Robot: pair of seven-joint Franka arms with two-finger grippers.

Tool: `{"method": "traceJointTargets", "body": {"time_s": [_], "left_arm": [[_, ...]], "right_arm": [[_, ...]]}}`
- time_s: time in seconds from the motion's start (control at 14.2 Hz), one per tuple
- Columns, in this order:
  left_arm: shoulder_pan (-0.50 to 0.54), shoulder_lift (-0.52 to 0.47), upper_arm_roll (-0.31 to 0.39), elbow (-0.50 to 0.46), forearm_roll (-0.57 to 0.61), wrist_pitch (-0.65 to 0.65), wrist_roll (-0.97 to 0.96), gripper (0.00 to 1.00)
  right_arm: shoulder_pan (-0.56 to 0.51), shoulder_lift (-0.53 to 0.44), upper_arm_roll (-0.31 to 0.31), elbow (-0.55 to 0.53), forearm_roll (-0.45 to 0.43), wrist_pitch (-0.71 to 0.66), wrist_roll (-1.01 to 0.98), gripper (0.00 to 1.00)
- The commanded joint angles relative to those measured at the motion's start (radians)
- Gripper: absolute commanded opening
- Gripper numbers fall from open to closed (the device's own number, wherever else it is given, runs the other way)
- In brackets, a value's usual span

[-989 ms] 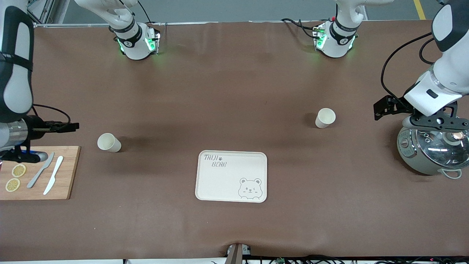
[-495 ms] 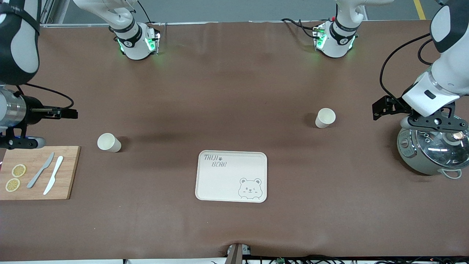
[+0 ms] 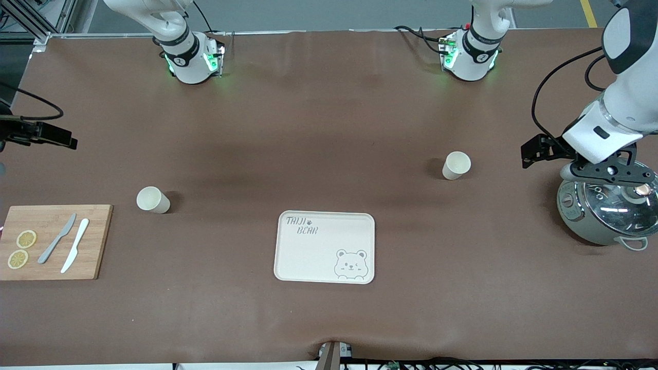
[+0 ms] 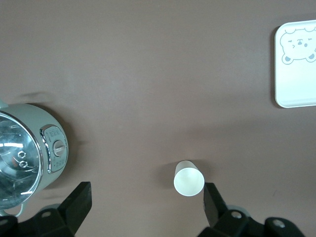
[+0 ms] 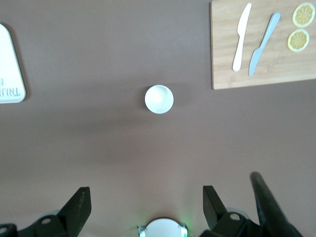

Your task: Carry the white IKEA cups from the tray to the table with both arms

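Observation:
Two white IKEA cups stand upright on the brown table. One cup (image 3: pixel 152 200) is toward the right arm's end, beside the cutting board. The other cup (image 3: pixel 456 165) is toward the left arm's end. My left gripper (image 3: pixel 611 172) hangs high over the table between that cup and the pot, open and empty. In the left wrist view (image 4: pixel 146 197) the cup (image 4: pixel 188 180) shows close by one finger (image 4: pixel 213 200). My right gripper (image 5: pixel 145 202) is open and empty, high up. Its cup (image 5: pixel 159 98) shows well ahead of the fingers. Only a black part of that hand shows at the front view's edge.
A cream bear-printed tray (image 3: pixel 308 257) lies mid-table, nearer the front camera than both cups. A grey-green pot with glass lid (image 3: pixel 609 210) stands at the left arm's end. A wooden cutting board (image 3: pixel 92 241) with two knives (image 3: pixel 57 239) and lemon slices (image 3: pixel 25 239) lies at the right arm's end.
My right arm has lifted away from over the cutting board and mostly left the front view. My left gripper has shifted slightly. Both cups have stayed put.

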Motion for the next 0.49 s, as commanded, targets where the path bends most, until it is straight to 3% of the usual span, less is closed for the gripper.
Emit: {"method": "traceJointTargets", "body": {"time_s": [0.0,0.42], "left_arm": [[0.002,0.004,-0.006,0.016,-0.009,-0.017,0.005,1.00],[0.002,0.003,-0.006,0.016,-0.009,-0.017,0.002,1.00]], "right_arm": [[-0.027,-0.172,0.046,-0.236,0.006,0.109,0.011,1.00],[-0.063,-0.190,0.047,-0.233,0.006,0.102,0.009,1.00]]}}
